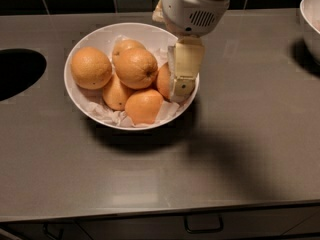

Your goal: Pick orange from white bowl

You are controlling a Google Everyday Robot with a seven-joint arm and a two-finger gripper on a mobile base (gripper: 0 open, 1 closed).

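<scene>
The white bowl [82, 100] stands on the grey counter, lined with crumpled white paper and holding several oranges. The orange [135, 66], large and round with a dark navel dimple on its right side, lies on top in the middle of the bowl. My gripper [182, 86] hangs down from above over the bowl's right side, just right of that orange. It covers most of another orange [162, 81] by the right rim. A smooth round orange [90, 67] lies at the left and a pointed one [143, 105] at the front.
A dark round opening [17, 73] is cut into the counter at the far left. Another white bowl [311, 26] stands at the right edge. A black tiled wall runs along the back. A drawer handle [202, 225] shows below the counter's front edge.
</scene>
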